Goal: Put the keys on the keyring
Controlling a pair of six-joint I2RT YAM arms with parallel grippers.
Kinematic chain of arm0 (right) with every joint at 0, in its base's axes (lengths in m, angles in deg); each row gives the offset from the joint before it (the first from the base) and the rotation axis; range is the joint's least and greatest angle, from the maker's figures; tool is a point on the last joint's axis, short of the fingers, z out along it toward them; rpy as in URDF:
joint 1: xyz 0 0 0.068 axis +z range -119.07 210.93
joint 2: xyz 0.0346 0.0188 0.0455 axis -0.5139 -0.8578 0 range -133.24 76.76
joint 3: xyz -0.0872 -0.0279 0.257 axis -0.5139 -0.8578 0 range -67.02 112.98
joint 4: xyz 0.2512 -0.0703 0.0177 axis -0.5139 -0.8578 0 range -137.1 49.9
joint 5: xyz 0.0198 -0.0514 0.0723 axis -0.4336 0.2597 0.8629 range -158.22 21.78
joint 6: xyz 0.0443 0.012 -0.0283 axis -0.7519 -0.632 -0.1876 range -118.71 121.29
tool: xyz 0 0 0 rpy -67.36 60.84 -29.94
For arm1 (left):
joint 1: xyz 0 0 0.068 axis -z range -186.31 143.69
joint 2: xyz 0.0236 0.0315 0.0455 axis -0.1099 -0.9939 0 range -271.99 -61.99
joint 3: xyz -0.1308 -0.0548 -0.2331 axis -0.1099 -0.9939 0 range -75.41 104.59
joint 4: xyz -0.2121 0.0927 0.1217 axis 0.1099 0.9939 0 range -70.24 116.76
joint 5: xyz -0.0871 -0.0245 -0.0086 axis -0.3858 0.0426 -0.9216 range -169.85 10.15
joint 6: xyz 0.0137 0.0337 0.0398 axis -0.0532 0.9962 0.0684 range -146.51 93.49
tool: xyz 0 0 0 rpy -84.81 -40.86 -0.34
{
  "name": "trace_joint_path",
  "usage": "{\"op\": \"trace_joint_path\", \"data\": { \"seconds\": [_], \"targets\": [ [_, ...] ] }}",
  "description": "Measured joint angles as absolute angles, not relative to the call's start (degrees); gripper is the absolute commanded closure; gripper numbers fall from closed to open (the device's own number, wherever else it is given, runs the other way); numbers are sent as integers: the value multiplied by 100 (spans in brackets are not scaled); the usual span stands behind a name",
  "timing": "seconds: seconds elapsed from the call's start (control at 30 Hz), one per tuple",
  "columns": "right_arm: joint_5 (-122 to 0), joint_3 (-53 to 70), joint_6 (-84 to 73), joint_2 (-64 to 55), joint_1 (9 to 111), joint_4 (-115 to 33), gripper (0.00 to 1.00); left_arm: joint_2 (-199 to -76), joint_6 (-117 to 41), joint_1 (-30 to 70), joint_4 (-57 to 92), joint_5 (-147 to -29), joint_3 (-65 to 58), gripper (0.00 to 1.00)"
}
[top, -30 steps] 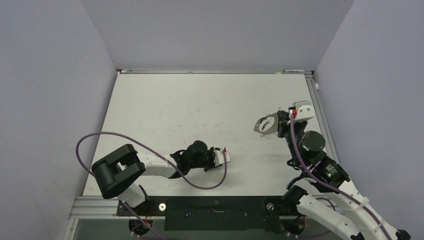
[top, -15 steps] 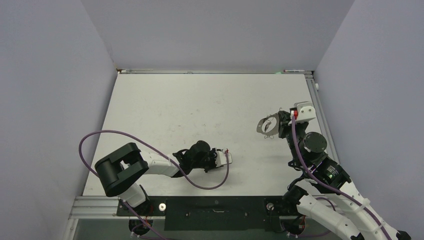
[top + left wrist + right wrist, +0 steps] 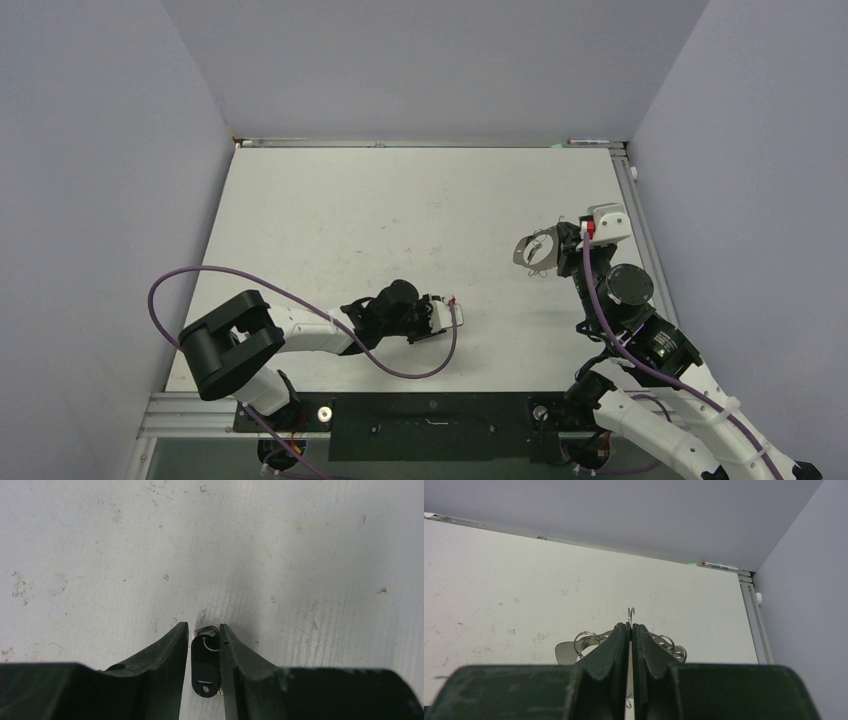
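Close to the near edge of the bench (image 3: pixel 380 210), a little left of its middle, the left gripper (image 3: pixel 441 321) reaches down to the scuffed white surface. In the left wrist view its two dark fingers (image 3: pixel 165 650) are part open around a small key (image 3: pixel 205 664). The black plastic head lies between them. The short silver blade points away from the camera, its tip at or just above the bench, and a thin wire loop (image 3: pixel 211 644) shows against the head. A purple cable (image 3: pixel 200 275) arcs from this arm out toward the left edge. Farther off, near the right edge and about halfway toward the far edge, the right gripper (image 3: pixel 562 246) holds the keyring (image 3: pixel 535 250) off the surface. This is a thin silvery-grey hoop that sticks out to the left of the fingers. In the right wrist view these fingers (image 3: pixel 616 645) are pressed tight together on the hoop's rim, with a small metal hook (image 3: pixel 631 612) poking up just past their tips. Several small wire loops (image 3: pixel 585 638) fan out on either side of them. The key and the keyring lie well apart.
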State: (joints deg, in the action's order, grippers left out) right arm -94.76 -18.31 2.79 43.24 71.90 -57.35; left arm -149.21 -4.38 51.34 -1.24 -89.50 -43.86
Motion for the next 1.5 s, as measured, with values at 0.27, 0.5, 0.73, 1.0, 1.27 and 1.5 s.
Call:
{"op": "trace_joint_path", "data": {
  "seconds": [0.27,0.5,0.73,1.0,1.27,1.5],
  "targets": [
    [-9476,-1831,279,4326,7190,-5737,95,-14921,-418,5134,-12,-8950,-4386,63],
    [-9476,-1831,279,4339,7190,-5744,95,-14897,-237,5136,257,-8795,-4386,56],
    [-9476,-1831,276,4339,7190,-5744,95,-14862,242,5232,327,-8476,-4386,58],
    [-9476,-1831,279,4339,7190,-5779,95,-14862,734,5322,381,-8413,-4386,65],
    [-9474,-1831,279,4339,7190,-5779,95,-14868,937,5368,508,-8426,-4314,76],
    [-9474,-1831,279,4339,7190,-5779,95,-14884,1003,5383,510,-8522,-4207,78]
  ]
}}
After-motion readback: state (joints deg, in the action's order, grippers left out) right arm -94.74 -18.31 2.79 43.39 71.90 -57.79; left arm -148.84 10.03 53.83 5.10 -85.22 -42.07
